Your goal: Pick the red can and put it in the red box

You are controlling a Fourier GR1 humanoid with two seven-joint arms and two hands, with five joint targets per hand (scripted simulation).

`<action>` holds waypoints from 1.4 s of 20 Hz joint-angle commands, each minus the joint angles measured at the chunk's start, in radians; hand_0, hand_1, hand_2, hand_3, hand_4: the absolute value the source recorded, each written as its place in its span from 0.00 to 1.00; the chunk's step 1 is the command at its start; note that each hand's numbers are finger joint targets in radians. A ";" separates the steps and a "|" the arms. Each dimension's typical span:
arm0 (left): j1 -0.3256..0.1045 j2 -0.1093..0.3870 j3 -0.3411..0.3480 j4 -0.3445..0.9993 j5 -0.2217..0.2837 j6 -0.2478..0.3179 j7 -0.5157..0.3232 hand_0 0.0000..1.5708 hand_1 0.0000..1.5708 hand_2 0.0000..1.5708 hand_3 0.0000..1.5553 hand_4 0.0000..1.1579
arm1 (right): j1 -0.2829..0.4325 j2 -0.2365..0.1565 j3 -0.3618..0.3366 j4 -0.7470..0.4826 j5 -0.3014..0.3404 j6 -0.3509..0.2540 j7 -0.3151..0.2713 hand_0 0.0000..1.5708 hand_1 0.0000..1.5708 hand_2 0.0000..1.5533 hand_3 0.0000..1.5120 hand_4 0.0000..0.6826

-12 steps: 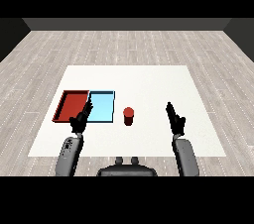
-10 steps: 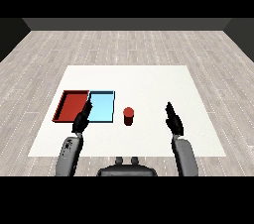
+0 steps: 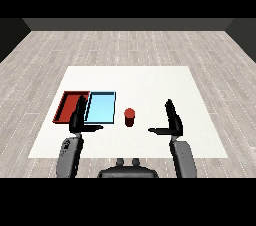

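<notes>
**Right hand lining up on the red can**

We are seeing the red can (image 3: 129, 117) standing upright on the white table (image 3: 150, 80), just right of the light blue tray (image 3: 101, 107) and untouched. The red tray (image 3: 66, 106) is lying on the far side of the blue one from the can. To our eye, the reach is the step in hand: the right hand (image 3: 172, 122) is best closing in from the can's right, level with its middle, thumb and fingers passing either side before curling. That hand is hovering right of the can, apart from it, fingers straight and upright, thumb pointing toward it. The left hand (image 3: 79, 120) is likewise open, hanging left of the can over the trays' near edge
</notes>
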 commanded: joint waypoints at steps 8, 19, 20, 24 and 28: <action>-0.018 -0.045 0.002 0.077 -0.008 0.001 -0.172 0.00 0.00 0.00 0.00 0.00 | 0.050 0.010 0.009 0.028 -0.014 0.028 -0.179 0.00 0.00 0.00 0.00 0.00; 0.028 -0.016 0.028 0.005 0.039 -0.045 -0.155 0.00 0.00 0.00 0.00 0.00 | 0.030 0.025 0.104 0.060 -0.045 -0.012 -0.124 0.00 0.00 0.00 0.00 0.00; 0.006 -0.006 0.040 -0.006 0.041 -0.034 -0.125 0.00 0.00 0.00 0.00 0.00 | -0.109 0.025 0.113 0.139 -0.076 -0.093 -0.063 0.00 0.00 0.00 0.00 0.00; 0.007 -0.048 0.004 0.006 0.027 -0.018 -0.142 0.00 0.00 0.00 0.00 0.00 | -0.108 0.025 0.071 0.154 -0.096 -0.018 -0.065 0.00 0.00 0.00 0.00 0.00; 0.027 -0.056 0.003 0.030 0.013 -0.013 -0.191 0.00 0.00 0.00 0.00 0.00 | -0.172 0.025 0.179 0.329 -0.131 -0.145 -0.155 0.00 0.00 0.00 0.00 0.00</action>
